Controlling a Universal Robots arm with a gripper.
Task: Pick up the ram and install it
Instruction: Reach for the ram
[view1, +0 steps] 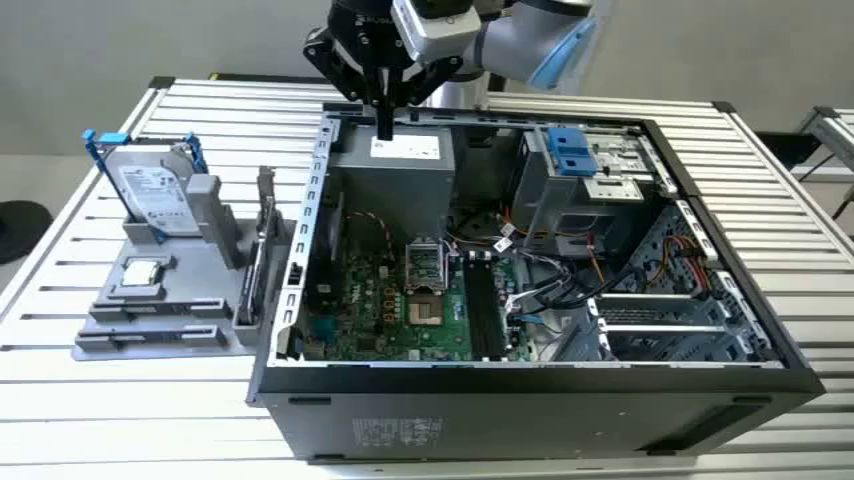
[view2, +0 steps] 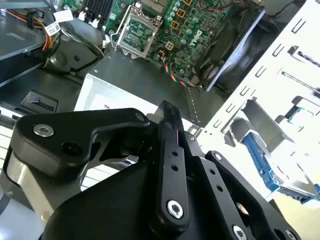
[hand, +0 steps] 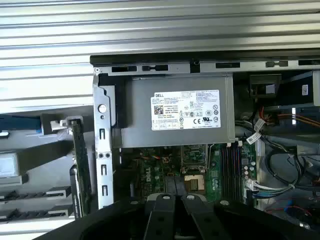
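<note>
My gripper (view1: 384, 132) hangs over the far left corner of the open computer case (view1: 534, 385), just above the grey power supply (view1: 400, 150). Its black fingers point down and are pressed together with nothing between them, as both wrist views show (view2: 167, 107) (hand: 175, 184). The long black memory slots (view1: 483, 310) lie on the green motherboard (view1: 387, 315), nearer the exterior view's front than the gripper; they also appear in the first wrist view (hand: 230, 165). The ram is hidden or out of view.
A grey fixture (view1: 147, 320) at the exterior view's left holds a silver hard drive with blue rails (view1: 154, 195) and an upright expansion card (view1: 260, 260) (hand: 81, 165). Loose cables (view1: 561, 290) and a drive cage (view1: 601, 190) crowd the case's right half. The slatted table (view1: 134, 420) surrounds everything.
</note>
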